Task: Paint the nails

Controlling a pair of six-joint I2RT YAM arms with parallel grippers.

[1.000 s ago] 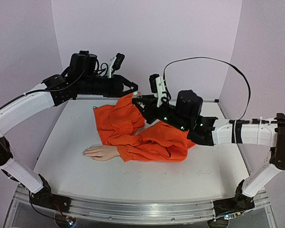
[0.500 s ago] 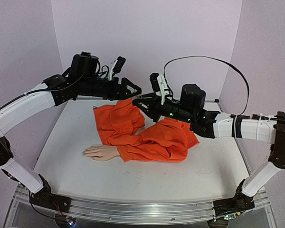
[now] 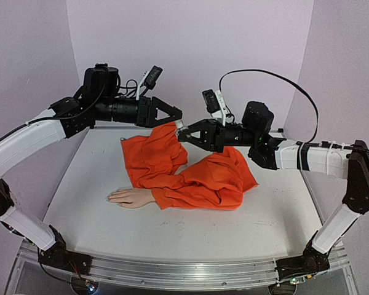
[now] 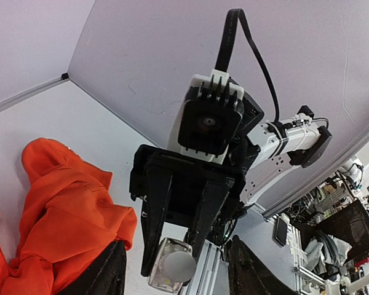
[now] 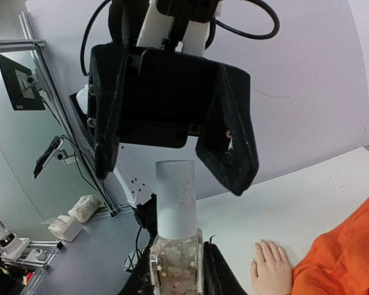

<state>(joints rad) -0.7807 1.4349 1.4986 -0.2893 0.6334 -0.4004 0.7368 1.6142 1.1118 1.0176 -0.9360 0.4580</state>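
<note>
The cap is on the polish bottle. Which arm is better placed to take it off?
Left. The left pincer stands open, facing the pale cap close by. The right pincer is shut on the glass bottle, so it is busy holding it.

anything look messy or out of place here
The orange garment is bunched in a crumpled heap, not laid flat; the mannequin hand pokes out of its sleeve, palm down. Nothing looks spilled or broken.

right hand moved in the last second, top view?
Yes. The right hand, shut on the bottle, lifted up and back: its wrist overlapped the orange garment before, now it shows against the back wall.
</note>
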